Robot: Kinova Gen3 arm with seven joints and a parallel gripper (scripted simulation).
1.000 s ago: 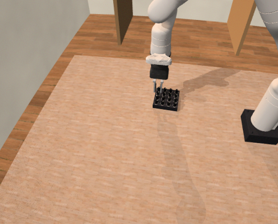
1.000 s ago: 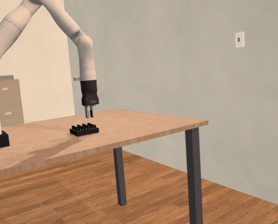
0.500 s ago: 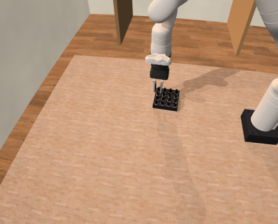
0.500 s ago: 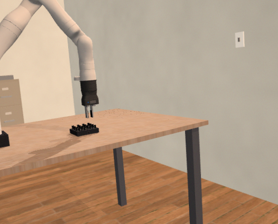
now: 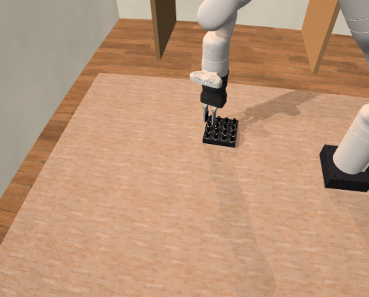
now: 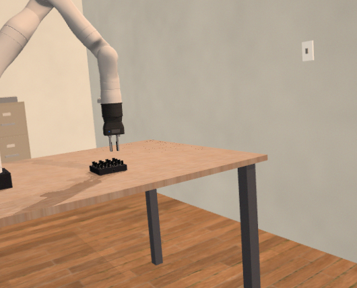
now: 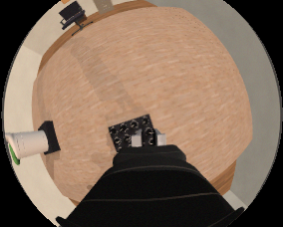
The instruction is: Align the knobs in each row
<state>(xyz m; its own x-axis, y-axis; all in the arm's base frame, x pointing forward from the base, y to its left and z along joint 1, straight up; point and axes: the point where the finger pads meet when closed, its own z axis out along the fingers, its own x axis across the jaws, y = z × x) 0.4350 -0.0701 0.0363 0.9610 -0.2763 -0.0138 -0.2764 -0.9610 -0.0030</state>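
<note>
The black knob box (image 5: 221, 132) stands on its feet on the wooden table, with several small black knobs on top. It also shows in the exterior view (image 6: 108, 166) and in the wrist view (image 7: 132, 129). The knob lines and marks are too small to read. My gripper (image 5: 209, 120) points straight down over the box's far left corner. In the exterior view the fingertips (image 6: 114, 149) hang clearly above the knobs and touch nothing. The fingers stand partly apart with an empty gap between them, as the wrist view (image 7: 147, 138) also shows.
The arm's black base (image 5: 346, 169) is bolted to the table to the right of the box. The table's left edge (image 6: 202, 174) drops to the wooden floor. A wooden desk and a grey wall stand beyond the table.
</note>
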